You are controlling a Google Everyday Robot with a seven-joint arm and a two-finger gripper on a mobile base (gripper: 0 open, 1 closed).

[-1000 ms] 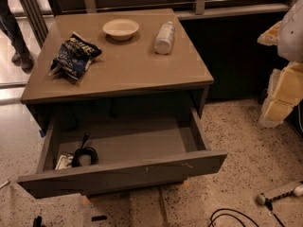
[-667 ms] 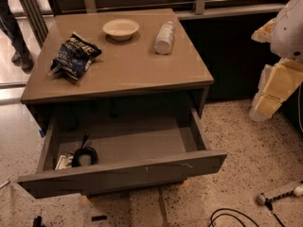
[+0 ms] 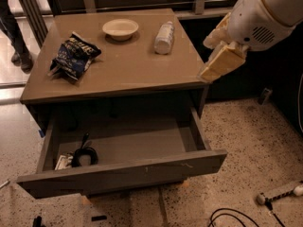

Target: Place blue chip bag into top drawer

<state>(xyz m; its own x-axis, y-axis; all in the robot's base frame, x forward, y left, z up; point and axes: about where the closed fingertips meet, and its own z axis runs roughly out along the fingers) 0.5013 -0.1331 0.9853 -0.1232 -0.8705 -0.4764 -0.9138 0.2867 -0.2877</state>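
While the blue chip bag (image 3: 73, 56) lies crumpled on the left side of the cabinet (image 3: 123, 77) top, near its left edge, the top drawer (image 3: 123, 174) hangs pulled wide open below the cabinet's front. A pale bowl (image 3: 120, 29) sits toward the back of the cabinet top and a white bottle (image 3: 164, 38) lies on its side to the right of the bowl, both well apart from the bag. Inside the drawer, at its left front corner, are a coiled black cable (image 3: 84, 155) and a small pale item (image 3: 62, 161); the rest of its floor is bare. Nothing covers the bag. Since a second ago the bag, bowl and bottle have not shifted, but the gripper (image 3: 218, 48) has swung in from the right and now hovers above the cabinet's right edge. Its white arm (image 3: 265, 13) slants down from the upper right. Whether the gripper is open or closed I cannot tell
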